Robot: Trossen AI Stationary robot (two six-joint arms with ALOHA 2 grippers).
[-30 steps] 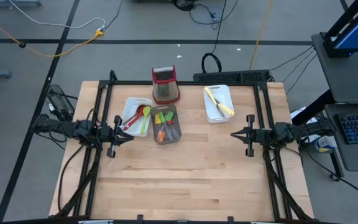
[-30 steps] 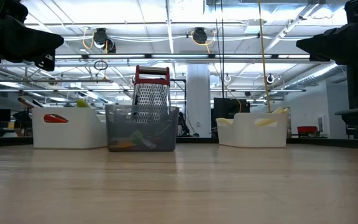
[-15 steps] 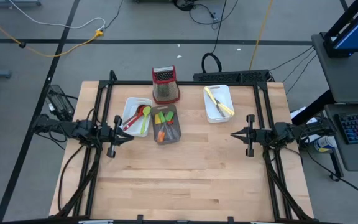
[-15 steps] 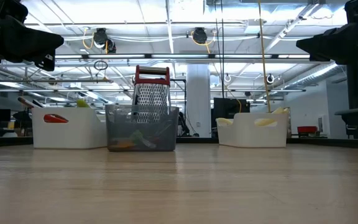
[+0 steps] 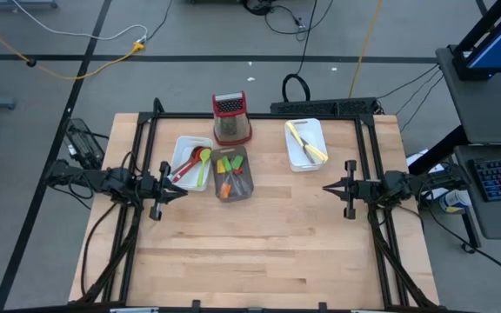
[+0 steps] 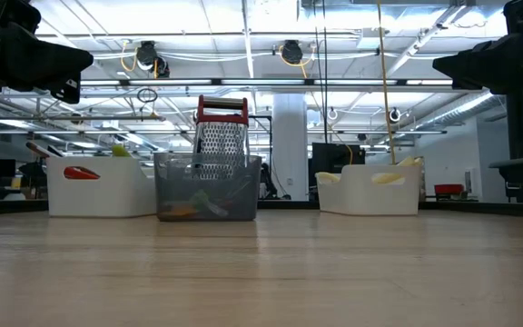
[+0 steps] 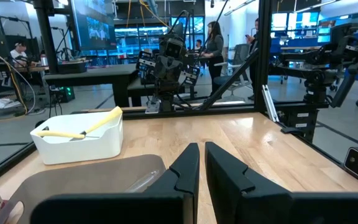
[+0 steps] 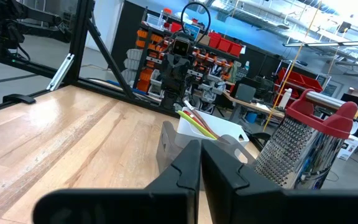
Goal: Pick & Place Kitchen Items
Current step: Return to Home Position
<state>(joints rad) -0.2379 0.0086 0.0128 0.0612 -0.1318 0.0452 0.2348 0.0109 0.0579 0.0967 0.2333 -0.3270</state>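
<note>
Judging from how things lay, you had little left to go wrong. The left pincer (image 5: 174, 192) hung at the left edge of the table (image 5: 259, 243), closed to a sliver and empty, just beside the white tray (image 5: 181, 144) of red and green spoons (image 5: 200, 161). A careless swing there could have clipped that tray. Close beside it sat the grey bin (image 5: 250, 178) of spatulas (image 5: 227, 165), with the box grater (image 5: 230, 117) behind. Farther right, pale knives (image 5: 307, 143) lay in the second white tray (image 5: 305, 165). The right pincer (image 5: 327, 187) hung near it, likewise nearly shut and empty.
</note>
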